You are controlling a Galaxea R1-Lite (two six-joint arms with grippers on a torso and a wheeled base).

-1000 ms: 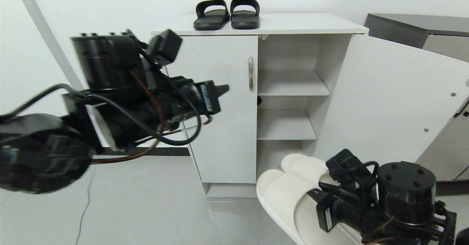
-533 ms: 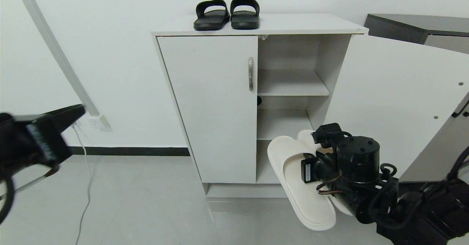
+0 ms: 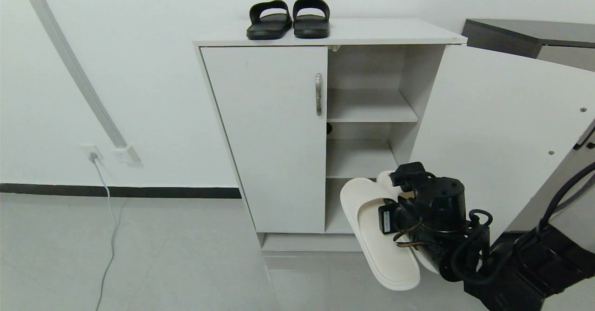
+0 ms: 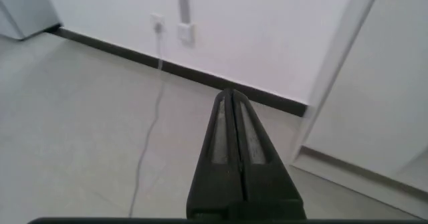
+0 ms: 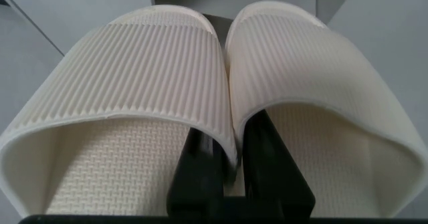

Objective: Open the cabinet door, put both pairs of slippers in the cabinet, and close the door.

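Swinging left gripper (image 4: 233, 127) away low, pinched closed on nothing | right gripper (image 5: 229, 162) clamping white slippers (image 3: 372, 227) by adjoining straps, nearing open cabinet (image 3: 265, 139) bottom compartment | likely handling light, soft, floppy | black slippers (image 3: 288, 17) sitting on top

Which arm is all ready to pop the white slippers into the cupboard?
Right. The right pincer grips the ribbed white foam slippers just in front of the open white cabinet, by its lower shelves. The left pincer is shut, empty, over the grey floor.
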